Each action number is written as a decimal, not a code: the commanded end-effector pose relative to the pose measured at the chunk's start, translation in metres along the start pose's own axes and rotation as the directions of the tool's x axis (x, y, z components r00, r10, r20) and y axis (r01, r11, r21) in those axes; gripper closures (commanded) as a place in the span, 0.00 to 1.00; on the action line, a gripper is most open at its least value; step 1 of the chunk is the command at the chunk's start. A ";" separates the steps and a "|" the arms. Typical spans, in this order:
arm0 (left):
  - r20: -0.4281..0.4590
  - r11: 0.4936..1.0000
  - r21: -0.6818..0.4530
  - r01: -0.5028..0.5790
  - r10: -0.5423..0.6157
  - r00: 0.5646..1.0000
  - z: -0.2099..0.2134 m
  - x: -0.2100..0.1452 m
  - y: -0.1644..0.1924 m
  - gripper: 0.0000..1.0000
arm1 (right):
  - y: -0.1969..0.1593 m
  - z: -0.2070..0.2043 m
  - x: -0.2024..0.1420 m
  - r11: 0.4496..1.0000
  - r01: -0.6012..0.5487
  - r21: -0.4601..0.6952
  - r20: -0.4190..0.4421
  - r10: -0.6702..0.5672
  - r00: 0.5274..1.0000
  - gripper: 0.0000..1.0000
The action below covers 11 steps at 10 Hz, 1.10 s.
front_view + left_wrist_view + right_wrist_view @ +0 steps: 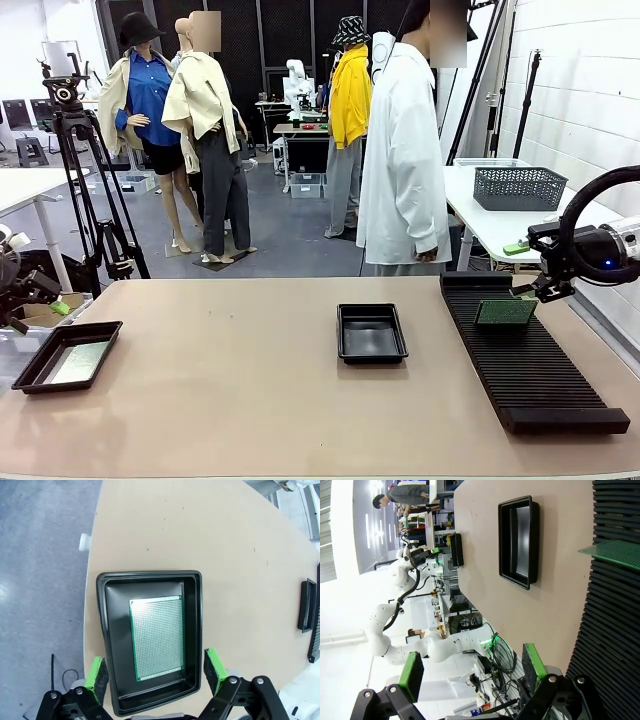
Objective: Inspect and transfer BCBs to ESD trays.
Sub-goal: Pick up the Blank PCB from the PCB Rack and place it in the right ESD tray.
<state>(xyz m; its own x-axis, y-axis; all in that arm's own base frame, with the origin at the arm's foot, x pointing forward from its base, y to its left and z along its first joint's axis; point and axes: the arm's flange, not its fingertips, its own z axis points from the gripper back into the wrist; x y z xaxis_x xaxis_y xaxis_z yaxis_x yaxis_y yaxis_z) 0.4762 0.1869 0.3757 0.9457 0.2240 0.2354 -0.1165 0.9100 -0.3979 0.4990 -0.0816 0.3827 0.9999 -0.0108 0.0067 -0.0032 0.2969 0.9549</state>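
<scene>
My left tool [156, 672] hangs spread wide over the ESD tray [102, 630] farthest from the ribbed rack [530, 370]. A green BCB [156, 637], covered in a fine grid of holes, lies flat inside it. A second BCB [504, 312] stands up in the rack's slots near its far end. My right tool [472, 667] is spread too, gripping nothing.

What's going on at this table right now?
One BCB already lies flat in the left ESD tray, with the left gripper open above it. The middle ESD tray is empty. A second BCB sits on the black slotted rack, close to the open right gripper. A person in a white coat stands at the far side.
</scene>
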 end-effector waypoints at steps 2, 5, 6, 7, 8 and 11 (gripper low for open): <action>-0.009 0.992 -0.120 0.033 -0.035 0.999 0.003 -0.001 -0.003 0.00 | 0.009 0.003 0.008 0.996 -0.068 -0.065 -0.028 0.066 0.997 0.00; -0.007 0.989 -0.144 0.036 -0.037 0.999 0.003 -0.001 -0.007 0.00 | 0.012 0.010 0.020 0.982 -0.122 -0.142 -0.066 0.113 0.991 0.00; -0.006 0.985 -0.169 0.027 -0.028 1.000 0.004 -0.002 -0.008 0.00 | 0.015 0.014 0.019 0.964 -0.189 -0.187 -0.119 0.168 0.979 0.00; -0.031 0.985 -0.173 0.028 -0.033 0.999 0.002 -0.002 -0.008 0.00 | 0.018 0.015 0.021 0.945 -0.237 -0.225 -0.156 0.205 0.966 0.00; -0.028 0.993 -0.114 0.012 -0.015 1.000 0.000 -0.002 -0.011 0.00 | 0.021 0.013 0.025 0.917 -0.294 -0.270 -0.220 0.238 0.946 0.00; -0.035 0.992 -0.124 0.009 -0.014 0.999 0.000 -0.002 -0.012 0.00 | 0.029 0.004 0.033 0.872 -0.363 -0.330 -0.299 0.268 0.916 0.00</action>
<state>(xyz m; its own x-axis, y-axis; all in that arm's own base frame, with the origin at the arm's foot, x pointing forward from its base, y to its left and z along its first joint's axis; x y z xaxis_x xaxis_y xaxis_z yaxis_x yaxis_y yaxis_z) 0.4755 0.1757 0.3799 0.9570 0.1996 0.2104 -0.0695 0.8621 -0.5019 0.5253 -0.0785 0.4167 0.9287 0.3354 0.1579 -0.3326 0.5659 0.7544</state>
